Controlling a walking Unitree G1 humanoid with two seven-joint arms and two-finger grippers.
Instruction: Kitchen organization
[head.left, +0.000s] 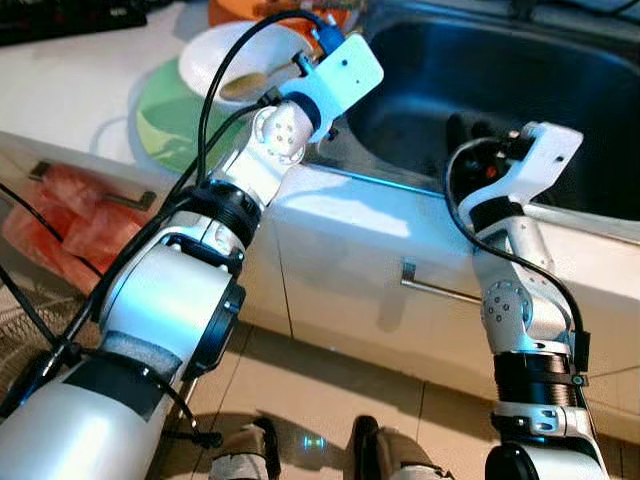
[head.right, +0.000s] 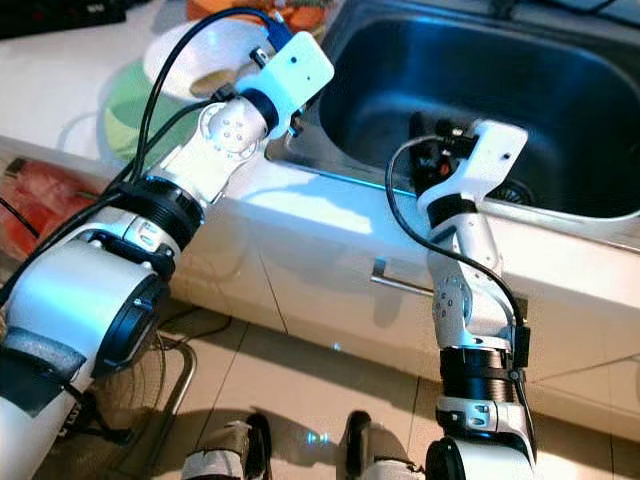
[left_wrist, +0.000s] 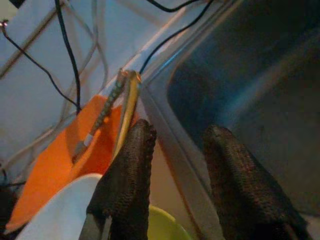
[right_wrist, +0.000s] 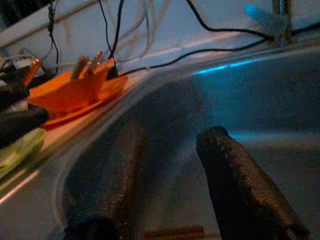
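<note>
- The sink (head.right: 560, 110) is a deep stainless-steel basin with rounded corners and a dull, bluish sheen, set into a white countertop (head.left: 60, 90).
- The left gripper (left_wrist: 175, 170) hangs over the sink's left rim, beside the dishes; its two black fingers (left_wrist: 125, 185) have a woven, mesh-like texture, stand apart and hold nothing.
- The right gripper (right_wrist: 170, 185) hovers over the basin, just past its near rim; its coarse black fingers (right_wrist: 240, 185) are likewise spread, with nothing between them.
- A white bowl (head.left: 235, 55), smooth and round, sits on a flat lime-green plate (head.left: 165, 115) on the counter just left of the sink.
- Behind them lies an orange plastic tray (left_wrist: 55, 170) with slim utensils (left_wrist: 112, 100) resting in it; what kind they are cannot be told.
- A small brownish stick-shaped item (right_wrist: 172, 233) lies on the basin floor under the right gripper.
- White cabinet doors with a slim metal bar handle (head.left: 440, 288) stand below the counter.
- No readable writing or brand shows anywhere.
</note>
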